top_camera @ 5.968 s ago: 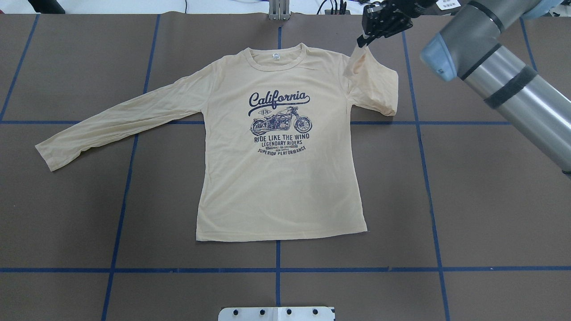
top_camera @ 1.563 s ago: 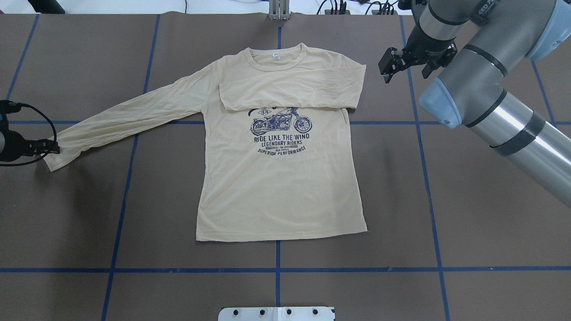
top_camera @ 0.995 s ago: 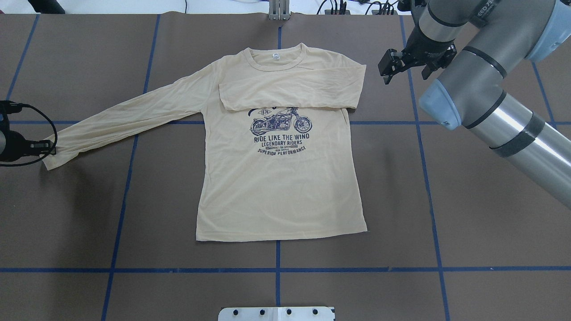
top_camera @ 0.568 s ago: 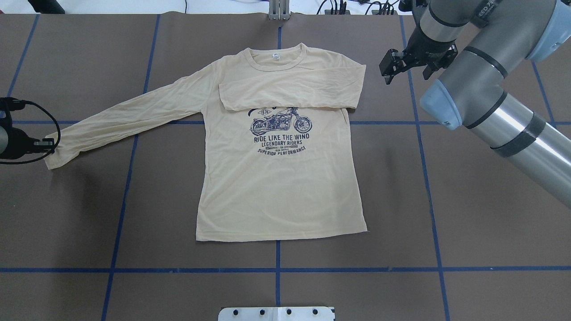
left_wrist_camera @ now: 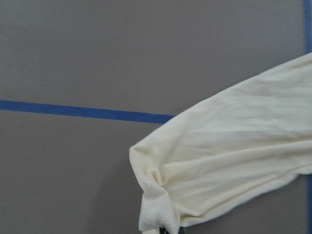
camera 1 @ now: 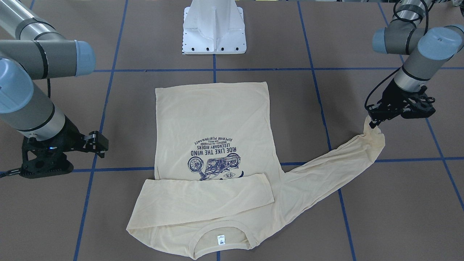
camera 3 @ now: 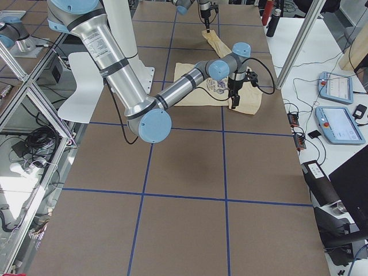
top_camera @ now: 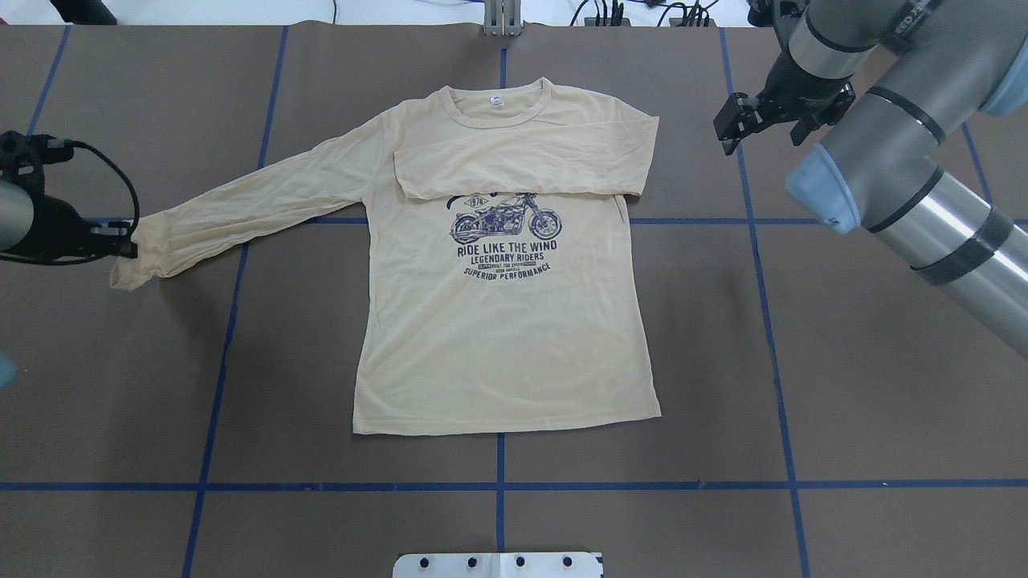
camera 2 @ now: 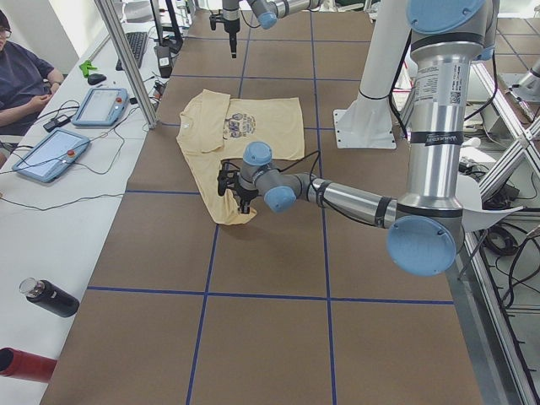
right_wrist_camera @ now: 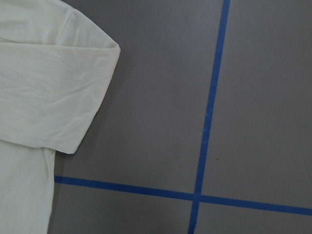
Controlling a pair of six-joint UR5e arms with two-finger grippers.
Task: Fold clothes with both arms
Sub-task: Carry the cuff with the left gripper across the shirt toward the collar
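The cream-yellow shirt (top_camera: 498, 345) lies flat and face up on the brown table, with its collar at the far side. Its right sleeve (top_camera: 522, 160) is folded across the chest and covers the top of the navy print. The other sleeve (top_camera: 257, 201) stretches out to the left. My left gripper (top_camera: 128, 250) is shut on that sleeve's cuff (camera 1: 373, 132), which is raised and bunched. In the left wrist view the cuff (left_wrist_camera: 156, 214) hangs right at the fingers. My right gripper (top_camera: 729, 132) hovers open and empty just right of the folded shoulder (right_wrist_camera: 48, 83).
Blue tape lines (top_camera: 502, 485) divide the table into squares. The white pedestal base (camera 1: 214, 29) stands at the robot's edge of the table. A side table (camera 2: 67, 135) with tablets runs beyond the far edge, and a person sits there.
My left gripper has gripped the cuff, lifted it and carried it a little toward the shirt's body. My right gripper has drifted slightly away from the shoulder. The folded sleeve lies still.
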